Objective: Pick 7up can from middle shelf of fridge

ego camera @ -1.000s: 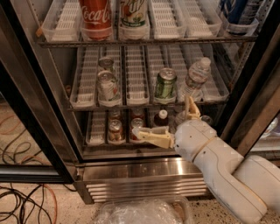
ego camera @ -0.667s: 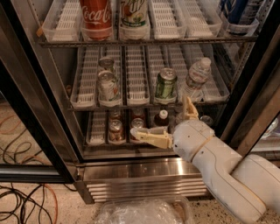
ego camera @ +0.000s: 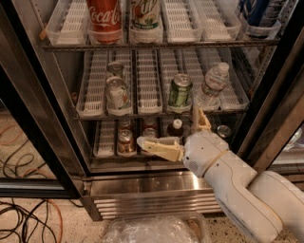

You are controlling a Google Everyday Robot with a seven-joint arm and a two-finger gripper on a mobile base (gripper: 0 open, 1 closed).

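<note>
The fridge (ego camera: 142,190) stands open in front of me. The 7up can (ego camera: 116,95) is silvery-white and stands upright in a left lane tray of the middle shelf (ego camera: 147,85), with a second similar can (ego camera: 115,70) behind it. My gripper (ego camera: 167,124) is open in front of the bottom shelf, below and to the right of the 7up can. One finger (ego camera: 156,147) points left and the other (ego camera: 196,118) points up toward the middle shelf's edge. It holds nothing.
A green can (ego camera: 179,92) and a clear water bottle (ego camera: 211,88) stand on the middle shelf's right side. A Coca-Cola can (ego camera: 103,19) and another can (ego camera: 145,14) are on the top shelf. Small cans (ego camera: 126,140) and a bottle (ego camera: 176,127) sit on the bottom shelf. Cables (ego camera: 23,218) lie on the floor at left.
My gripper has edged slightly to the left and stays open. The cans and bottle have not moved.
</note>
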